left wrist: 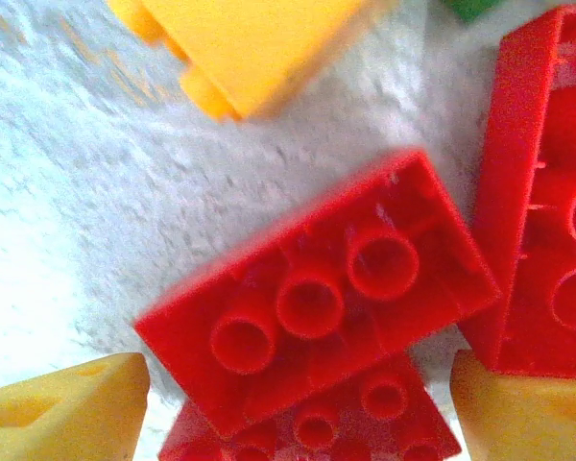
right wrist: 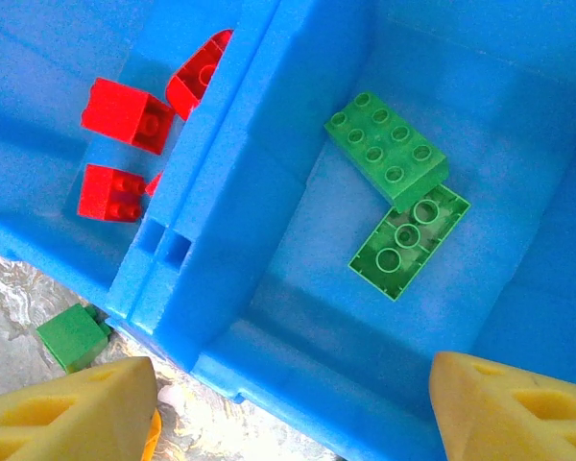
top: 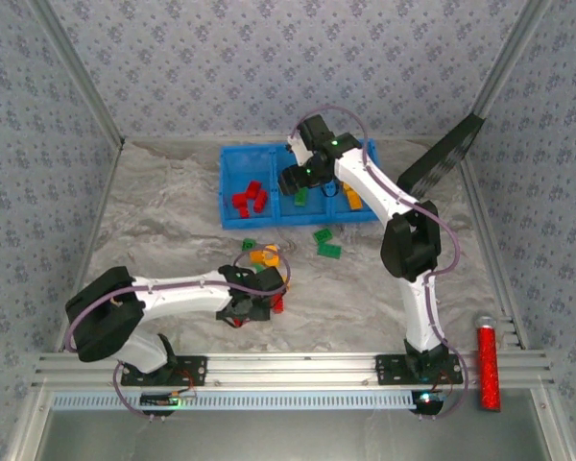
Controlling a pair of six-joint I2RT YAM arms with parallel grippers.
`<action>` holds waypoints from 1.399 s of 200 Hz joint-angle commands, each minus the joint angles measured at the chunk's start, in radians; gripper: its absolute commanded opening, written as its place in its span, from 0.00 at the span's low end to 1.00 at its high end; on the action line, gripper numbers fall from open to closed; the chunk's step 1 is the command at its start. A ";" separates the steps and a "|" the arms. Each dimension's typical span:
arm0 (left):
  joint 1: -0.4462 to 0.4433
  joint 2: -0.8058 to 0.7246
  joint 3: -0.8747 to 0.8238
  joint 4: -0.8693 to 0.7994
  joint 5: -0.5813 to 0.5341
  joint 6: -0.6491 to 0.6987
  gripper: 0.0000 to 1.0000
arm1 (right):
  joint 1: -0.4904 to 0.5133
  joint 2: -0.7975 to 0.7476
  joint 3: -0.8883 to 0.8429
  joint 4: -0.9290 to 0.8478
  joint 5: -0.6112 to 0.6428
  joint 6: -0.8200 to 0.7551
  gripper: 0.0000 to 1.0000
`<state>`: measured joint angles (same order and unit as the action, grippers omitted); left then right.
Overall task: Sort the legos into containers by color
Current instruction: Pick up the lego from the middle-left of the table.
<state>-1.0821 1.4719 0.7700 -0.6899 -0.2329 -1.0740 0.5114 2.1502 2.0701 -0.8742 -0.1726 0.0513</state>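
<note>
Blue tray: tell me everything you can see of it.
Bright blue plastic tray, one piece, low walls, dividers making three oblong compartments. Lies flat on the grey marble-patterned table top at the far side. It holds red bricks in the left one, two green bricks in the middle, orange bricks in the right.

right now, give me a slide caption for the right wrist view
Right jaws open above the blue tray: two green legos in one compartment, red legos next door

The red rectangular bricks (left wrist: 312,303) are glossy plastic, the bright blue rectangular tray (right wrist: 221,192) is smooth plastic, and the grey marble-patterned table top (left wrist: 77,192) is rough and matt.
</note>
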 commanded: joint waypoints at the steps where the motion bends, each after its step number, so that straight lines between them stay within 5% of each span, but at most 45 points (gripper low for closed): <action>1: 0.017 -0.003 -0.012 0.052 -0.029 0.020 0.81 | 0.008 -0.025 -0.002 -0.005 -0.002 -0.008 0.77; 134: -0.019 0.005 -0.098 0.077 0.185 0.043 0.70 | 0.024 0.005 0.039 -0.045 0.027 0.002 0.76; 280: -0.088 0.019 -0.091 0.035 0.248 0.076 0.66 | 0.047 0.036 0.103 -0.086 0.038 0.021 0.77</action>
<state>-1.1320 1.4532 0.7105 -0.5907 -0.1944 -0.9874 0.5552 2.1689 2.1456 -0.9150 -0.1459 0.0582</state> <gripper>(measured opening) 0.678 0.766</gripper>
